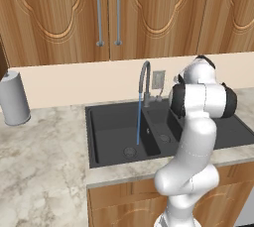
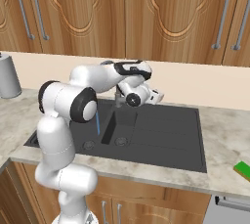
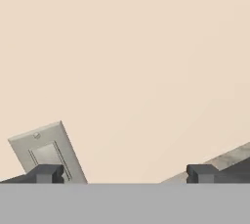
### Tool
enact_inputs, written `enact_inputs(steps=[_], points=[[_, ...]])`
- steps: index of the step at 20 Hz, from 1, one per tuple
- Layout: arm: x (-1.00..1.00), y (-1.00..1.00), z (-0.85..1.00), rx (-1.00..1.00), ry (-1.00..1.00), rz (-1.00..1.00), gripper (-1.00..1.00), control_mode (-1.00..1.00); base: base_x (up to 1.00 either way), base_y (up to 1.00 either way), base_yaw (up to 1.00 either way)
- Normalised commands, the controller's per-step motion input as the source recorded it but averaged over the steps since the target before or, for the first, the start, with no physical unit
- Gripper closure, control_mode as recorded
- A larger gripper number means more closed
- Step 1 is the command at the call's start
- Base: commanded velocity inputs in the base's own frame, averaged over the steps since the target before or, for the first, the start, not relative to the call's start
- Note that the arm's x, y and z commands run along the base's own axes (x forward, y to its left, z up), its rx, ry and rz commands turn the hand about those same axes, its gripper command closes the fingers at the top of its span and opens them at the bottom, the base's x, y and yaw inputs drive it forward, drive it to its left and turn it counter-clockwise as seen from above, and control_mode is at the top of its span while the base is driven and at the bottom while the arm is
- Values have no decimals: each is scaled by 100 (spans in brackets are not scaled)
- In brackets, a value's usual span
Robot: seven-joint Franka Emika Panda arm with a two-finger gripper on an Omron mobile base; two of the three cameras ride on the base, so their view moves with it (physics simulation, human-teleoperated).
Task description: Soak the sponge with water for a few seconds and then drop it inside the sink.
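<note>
claw (image 3: 122, 173) spread apart, empty, facing the wall; i'd swing right to the sponge (image 2: 242, 168) on the counter (image 2: 222, 140), descending squarely.

There are no words, numbers, labels or signs to read anywhere. The wall plate (image 3: 48, 152) on the far wall is plain grey with no writing. The grey paper towel roll on the counter (image 1: 44, 171) at the left has no label.
</note>
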Motion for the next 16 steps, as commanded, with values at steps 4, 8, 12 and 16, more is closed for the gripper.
enact_inputs(steps=[4,8,12,16], points=[[-23,-26,11,-11,27,-3,-100,-100,0,0,0],[-17,-14,13,-14,28,-2,-100,-100,0,0,0],[-38,-13,33,-9,25,0,-100,-100,0,0,0],[-42,-18,42,-5,23,0,-100,-100,0,0,0]])
